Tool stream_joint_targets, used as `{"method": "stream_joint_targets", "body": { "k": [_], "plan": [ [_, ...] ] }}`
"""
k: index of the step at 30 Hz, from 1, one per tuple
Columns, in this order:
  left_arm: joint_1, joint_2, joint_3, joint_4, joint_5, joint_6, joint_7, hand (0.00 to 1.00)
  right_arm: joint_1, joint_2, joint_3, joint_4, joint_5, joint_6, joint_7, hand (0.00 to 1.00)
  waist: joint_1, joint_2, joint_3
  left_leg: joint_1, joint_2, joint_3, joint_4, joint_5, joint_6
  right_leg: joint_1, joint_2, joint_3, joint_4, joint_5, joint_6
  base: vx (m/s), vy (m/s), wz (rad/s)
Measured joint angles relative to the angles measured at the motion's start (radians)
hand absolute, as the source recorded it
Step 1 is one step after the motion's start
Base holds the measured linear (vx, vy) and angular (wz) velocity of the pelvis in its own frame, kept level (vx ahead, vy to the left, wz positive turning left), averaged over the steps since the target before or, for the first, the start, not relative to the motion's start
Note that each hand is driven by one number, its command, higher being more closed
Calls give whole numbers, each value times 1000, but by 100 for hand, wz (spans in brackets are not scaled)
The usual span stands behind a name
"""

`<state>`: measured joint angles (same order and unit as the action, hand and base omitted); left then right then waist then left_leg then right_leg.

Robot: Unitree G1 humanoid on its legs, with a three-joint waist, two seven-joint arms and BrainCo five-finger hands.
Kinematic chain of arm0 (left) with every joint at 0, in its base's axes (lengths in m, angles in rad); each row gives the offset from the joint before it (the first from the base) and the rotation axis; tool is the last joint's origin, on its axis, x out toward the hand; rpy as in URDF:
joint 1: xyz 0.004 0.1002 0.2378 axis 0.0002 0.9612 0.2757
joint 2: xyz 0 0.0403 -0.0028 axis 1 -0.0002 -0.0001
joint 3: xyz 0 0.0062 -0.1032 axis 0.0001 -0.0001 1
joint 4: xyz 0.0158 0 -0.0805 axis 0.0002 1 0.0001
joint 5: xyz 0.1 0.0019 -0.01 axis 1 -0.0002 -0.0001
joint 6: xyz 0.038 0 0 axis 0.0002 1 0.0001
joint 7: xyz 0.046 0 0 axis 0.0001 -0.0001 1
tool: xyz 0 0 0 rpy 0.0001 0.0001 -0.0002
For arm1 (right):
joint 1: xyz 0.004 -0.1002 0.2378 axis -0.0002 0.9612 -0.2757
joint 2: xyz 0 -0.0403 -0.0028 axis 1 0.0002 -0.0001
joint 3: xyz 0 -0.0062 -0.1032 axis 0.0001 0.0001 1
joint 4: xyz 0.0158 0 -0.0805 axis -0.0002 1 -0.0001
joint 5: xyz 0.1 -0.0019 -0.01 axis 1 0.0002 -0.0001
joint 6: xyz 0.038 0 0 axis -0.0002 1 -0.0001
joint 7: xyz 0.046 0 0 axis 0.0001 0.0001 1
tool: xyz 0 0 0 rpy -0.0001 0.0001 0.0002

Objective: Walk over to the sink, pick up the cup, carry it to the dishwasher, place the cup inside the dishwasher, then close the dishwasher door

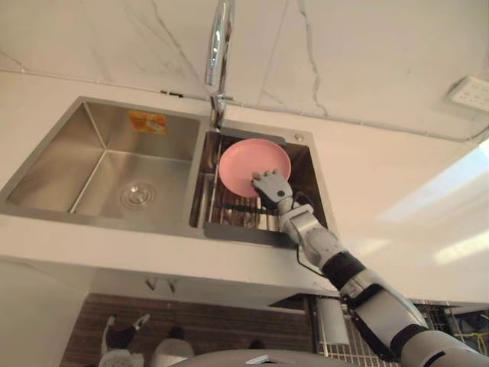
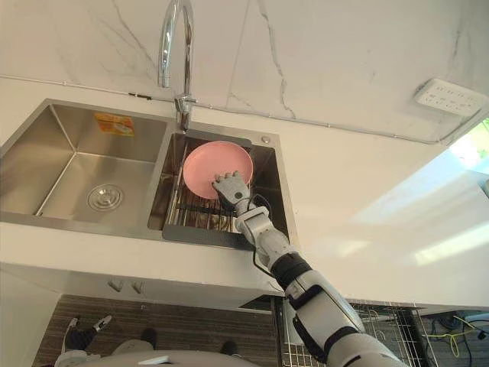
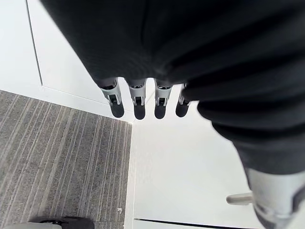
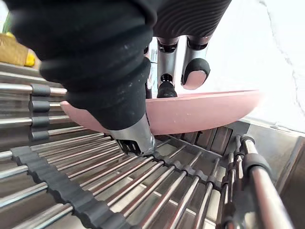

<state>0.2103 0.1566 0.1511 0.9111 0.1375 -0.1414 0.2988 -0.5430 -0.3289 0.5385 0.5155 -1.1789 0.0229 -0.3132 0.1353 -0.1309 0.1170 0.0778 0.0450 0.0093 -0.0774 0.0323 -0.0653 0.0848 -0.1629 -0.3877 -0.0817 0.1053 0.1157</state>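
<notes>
My right hand [image 1: 269, 186] is down in the right basin of the steel sink [image 1: 61, 157], on the pink plate [image 1: 248, 160]. There's no cup here; the thing I've got is a shallow pink plate. The hand is at the plate's 5 o'clock edge. In the right wrist view my fingers [image 4: 194, 71] are hooked over the rim, dark tips on the inner face. The thumb [image 4: 138, 138] is under the rim, so I'm pinching the plate's edge.

The plate sits over the bars of the wire drain rack [image 1: 229, 210], toward the basin's 12 o'clock wall. I can't tell if its far edge touches that wall. The rack fills the right basin.

The faucet [image 1: 218, 46] rises at 11 o'clock from the plate, on the divide between the two basins. The left basin is at 9 o'clock, with a round drain [image 1: 137, 195] in its floor. The white counter [image 1: 382, 176] runs off at 3 o'clock, and a wall socket [image 1: 470, 93] is at 2 o'clock on the marble wall.

My left hand [image 3: 138, 102] hangs with its fingers straight, holding nothing. Grey striped floor [image 3: 57, 162] and a white cabinet front [image 3: 181, 171] are past it.
</notes>
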Motion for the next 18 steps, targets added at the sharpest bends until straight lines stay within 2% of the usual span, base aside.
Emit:
{"method": "stream_joint_targets", "body": {
  "k": [11,18],
  "plan": [
    [12,0,0,-35,0,-8,10,0,33,-43,-15,-80,59,-19,-1,100,-12,18,12,8,0,19,0,-2,0,0,0,21,0,2,2,-6,2,-4],
    [18,0,-4,-35,2,-9,24,0,72,-88,-88,-210,119,-19,-19,100,-30,27,12,0,1,30,0,-3,0,-16,1,29,0,5,2,-7,-1,-4]
  ]
}}
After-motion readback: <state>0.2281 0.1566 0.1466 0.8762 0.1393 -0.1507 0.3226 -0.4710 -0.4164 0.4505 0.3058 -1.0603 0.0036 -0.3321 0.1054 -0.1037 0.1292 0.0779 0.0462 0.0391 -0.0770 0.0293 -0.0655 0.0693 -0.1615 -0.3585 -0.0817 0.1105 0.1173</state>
